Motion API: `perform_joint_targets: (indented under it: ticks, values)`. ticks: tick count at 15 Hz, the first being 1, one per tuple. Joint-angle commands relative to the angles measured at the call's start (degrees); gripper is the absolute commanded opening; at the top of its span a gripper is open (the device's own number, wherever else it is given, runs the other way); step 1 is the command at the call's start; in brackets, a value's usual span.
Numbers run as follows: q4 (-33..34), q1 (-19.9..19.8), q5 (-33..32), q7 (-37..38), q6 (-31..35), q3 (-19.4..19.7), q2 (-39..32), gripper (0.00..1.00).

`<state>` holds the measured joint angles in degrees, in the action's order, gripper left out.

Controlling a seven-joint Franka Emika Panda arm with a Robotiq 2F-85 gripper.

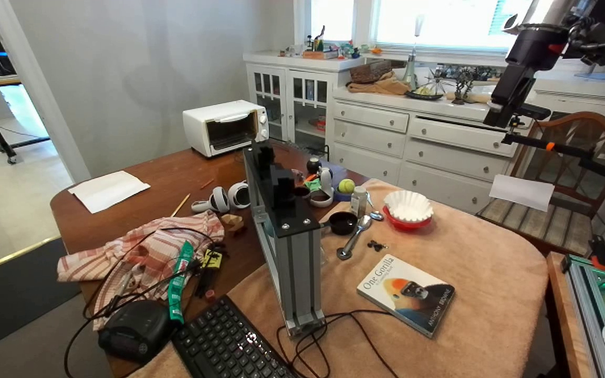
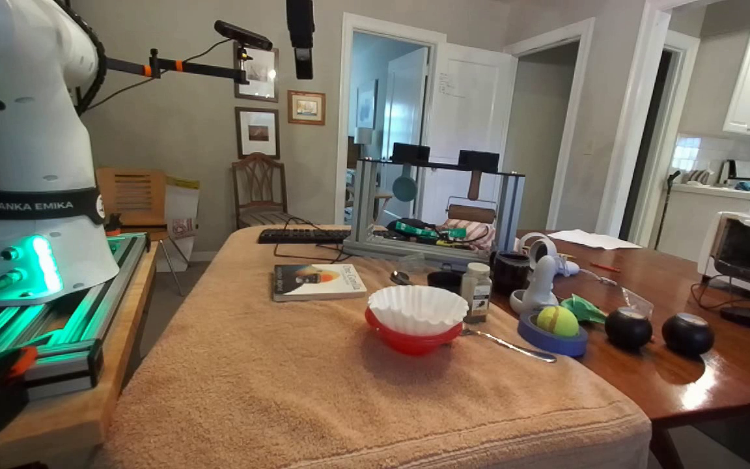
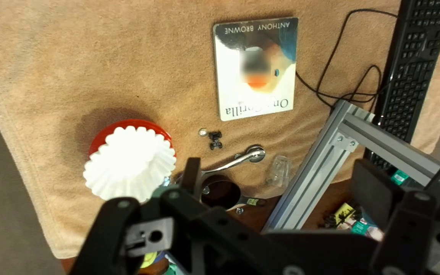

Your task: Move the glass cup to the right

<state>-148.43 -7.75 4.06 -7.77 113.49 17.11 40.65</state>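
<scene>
1. Finding, in the wrist view, the glass cup on the tan towel, between the metal spoon and the metal frame. Not sure, because of the clear material, whether standing or lying.

2. Seeing, in the wrist view also, the fingers of the gripper spread wide and gripping nothing, and seeing the glass cup between them only by line of sight. Would judge from this the grasp as not yet made, and the moving to the right as not yet started. Would count as done, at most, a rough placing above the glass cup.

3. Showing, in an exterior view, the gripper high up, well apart from all things on the tan towel. Not able to recognise the glass cup surely here, perhaps because of the metal frame in the way. Left to do, as judged from here: the whole descent.

4. Showing, in an exterior view, the gripper high in the air. Cannot read from this side the spread of the fingers. Making out the glass cup probably as a faint outline in front of the metal frame. Left after the descent, by judgement: to close around it, to carry it to the right, to set it down, and to let go.
</scene>
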Motion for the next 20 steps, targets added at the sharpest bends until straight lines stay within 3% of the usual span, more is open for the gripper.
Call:
perform_joint_targets:
  ticks: [1, 5, 11, 16, 20]
  values:
    - [1.24, 4.31, 8.25, 0.95, 4.80, -2.67, -5.35, 1.00]
    - [2.98, 7.40, 14.46, 4.95, 12.80, -7.72, -14.56, 1.00]
    - [11.18, 6.16, 7.41, 16.55, 29.11, -15.83, -34.54, 1.00]
    - [23.44, 7.70, -3.19, 26.02, 25.47, -17.44, -51.42, 1.00]
    - [32.00, 9.78, -0.34, 29.42, 22.60, -17.07, -61.74, 1.00]
